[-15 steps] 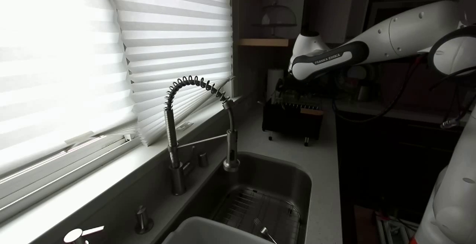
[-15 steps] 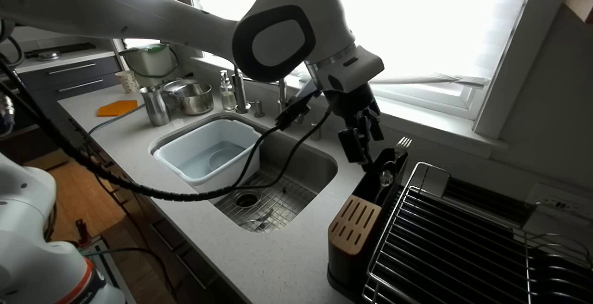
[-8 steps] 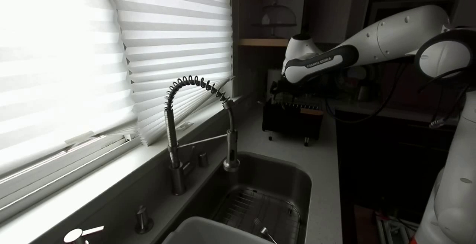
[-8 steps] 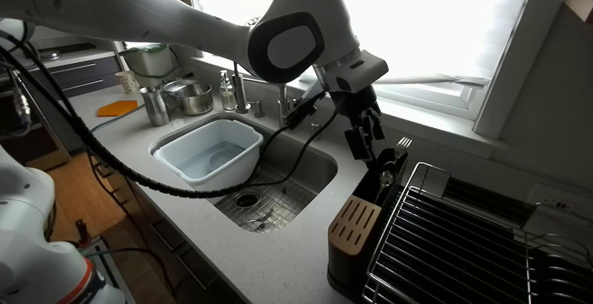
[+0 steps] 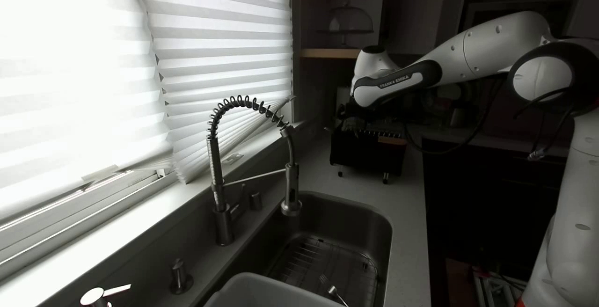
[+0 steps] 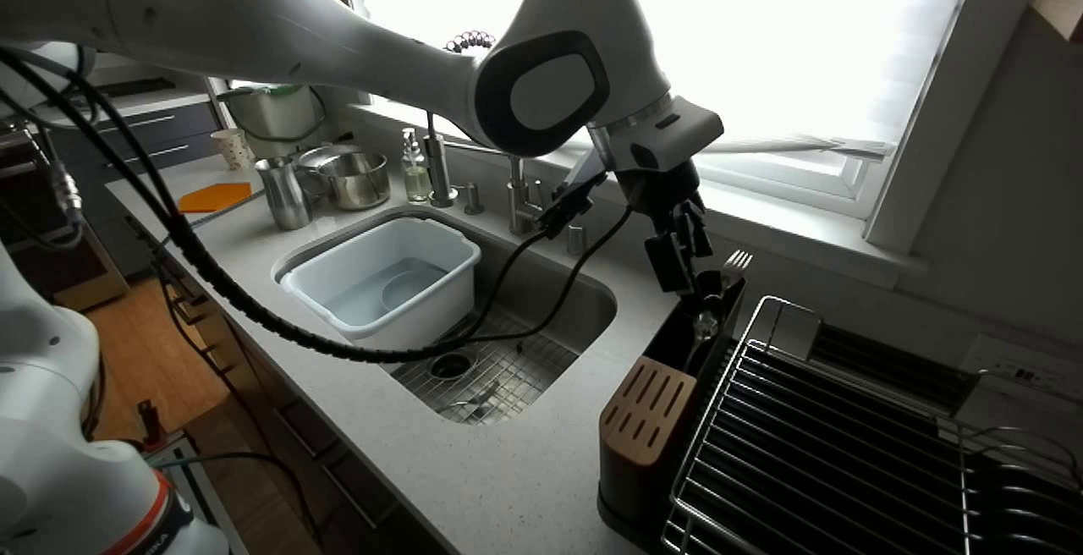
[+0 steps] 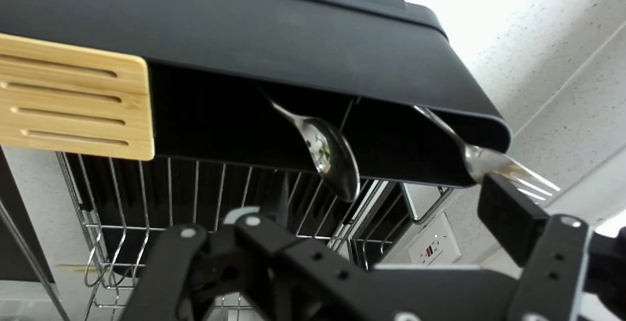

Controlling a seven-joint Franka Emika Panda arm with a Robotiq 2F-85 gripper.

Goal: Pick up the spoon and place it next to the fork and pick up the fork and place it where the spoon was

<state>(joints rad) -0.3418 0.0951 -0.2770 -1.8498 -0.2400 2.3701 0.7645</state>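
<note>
Palely, the speckled counter (image 6: 516, 475) is lit by the window (image 6: 804, 47), the gripper (image 7: 393, 207) held, jaws apart, near the spoon (image 7: 333, 160).

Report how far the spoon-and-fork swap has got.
Done: apparently nothing; the spoon leans in the middle of the cutlery holder, apart from the fork at its end. In hand: the jaws hang open nearby, holding nothing, probably aimed at the spoon. Left: both moves, spoon beside fork, then fork to the spoon's current spot.
</note>
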